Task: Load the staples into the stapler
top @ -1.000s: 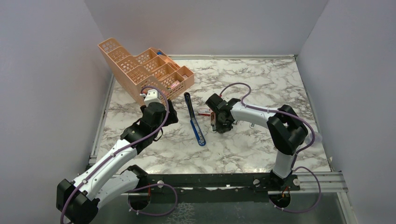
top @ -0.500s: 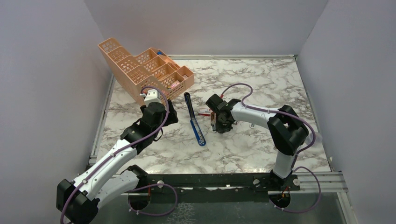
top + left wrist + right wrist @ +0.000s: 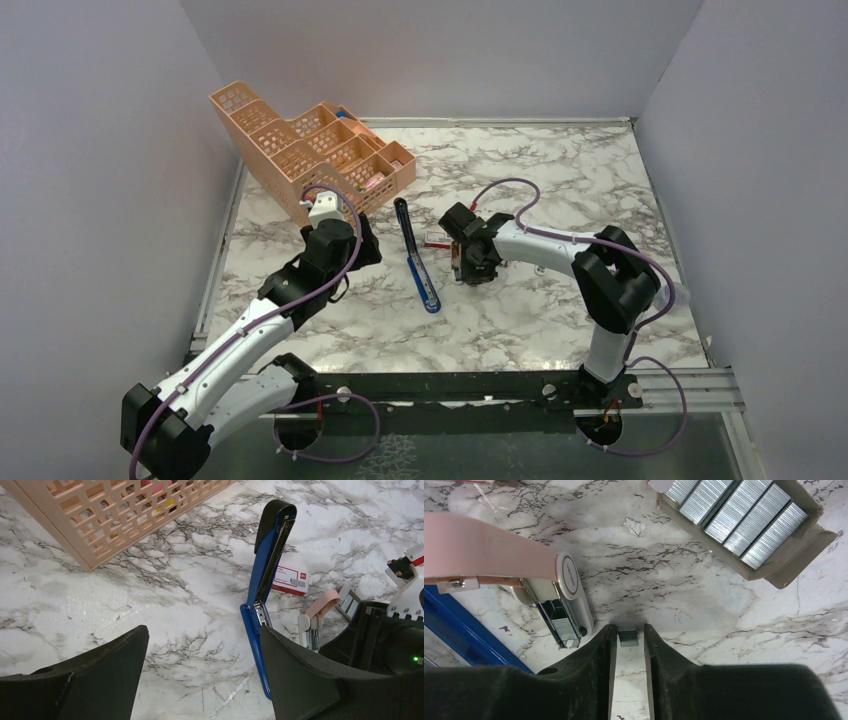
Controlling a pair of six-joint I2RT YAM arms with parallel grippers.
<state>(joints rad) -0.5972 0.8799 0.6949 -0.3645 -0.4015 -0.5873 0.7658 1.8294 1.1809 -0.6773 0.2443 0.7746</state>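
The blue stapler point(image 3: 415, 257) lies open on the marble table between the arms. In the left wrist view its black-tipped lid point(image 3: 272, 540) stands raised over the blue base with the silver channel point(image 3: 256, 630). My left gripper point(image 3: 202, 635) is open and empty just left of the stapler, its right finger beside the base. My right gripper point(image 3: 628, 630) is part open around a small grey strip of staples point(image 3: 628, 637) at its fingertips, a little above the table, right of the stapler point(image 3: 454, 625). In the top view the right gripper point(image 3: 463, 262) points down.
A peach mesh organiser point(image 3: 310, 150) stands at the back left. A red-and-white box point(image 3: 290, 580) lies right of the stapler. A small pink-and-white stapler point(image 3: 559, 605) lies open beside my right gripper. An open cardboard tray with several staple strips point(image 3: 739, 520) sits beyond it.
My right gripper has stayed where it was. The left arm and the stapler have not moved.
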